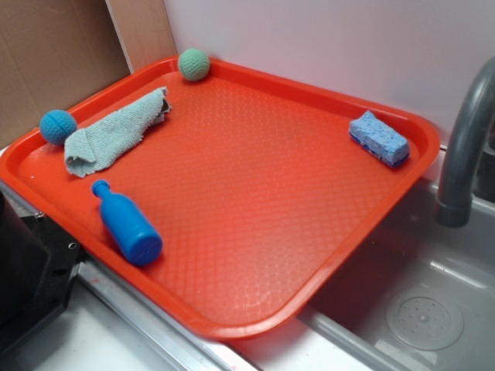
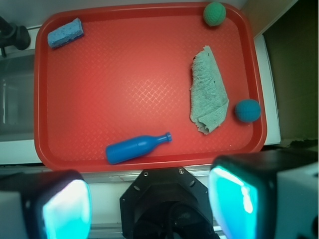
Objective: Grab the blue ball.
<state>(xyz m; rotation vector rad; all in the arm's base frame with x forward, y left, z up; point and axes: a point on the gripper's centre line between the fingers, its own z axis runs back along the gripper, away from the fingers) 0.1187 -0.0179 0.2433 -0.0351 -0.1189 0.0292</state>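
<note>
The blue ball (image 1: 58, 126) (image 2: 247, 110) rests on the red tray (image 1: 255, 193) (image 2: 114, 84) against its left rim in the exterior view, beside a crumpled grey-green cloth (image 1: 116, 131) (image 2: 208, 89). My gripper (image 2: 149, 204) hangs high above the tray's near edge, over the black robot base (image 2: 167, 204). Its two cyan pads (image 2: 67, 209) stand wide apart with nothing between them. The exterior view does not show the gripper itself.
A green ball (image 1: 194, 64) (image 2: 214, 13) sits in the tray's far corner. A blue bottle toy (image 1: 128, 224) (image 2: 137, 148) lies on its side near the front rim. A blue sponge (image 1: 379, 137) (image 2: 65, 33) lies by the sink side. A grey faucet (image 1: 464, 147) rises over the sink.
</note>
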